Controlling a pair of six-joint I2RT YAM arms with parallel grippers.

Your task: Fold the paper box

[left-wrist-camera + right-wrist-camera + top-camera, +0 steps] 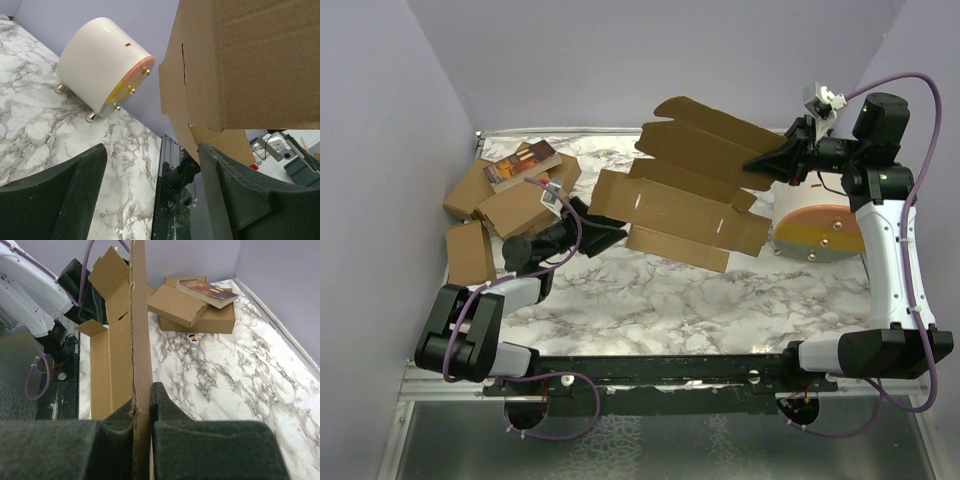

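1. Judging by its thin board, the paper box (690, 190) should be light and floppy, and easily torn at its slits. It is best gripped on a panel edge beside a crease, not on a loose flap.
2. It is an unfolded plain brown die-cut sheet with flaps and crease lines, raised above the marble table (650, 290), centre-right.
3. The right gripper (775, 160) pinches its far-right edge, fingers clamped on cardboard.
4. The left gripper (595, 235) sits at its near-left end, fingers spread, gripping nothing.

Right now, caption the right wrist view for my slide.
Right end effector shut on the unfolded paper box, seen edge-on; carton heap and book behind on marble table.
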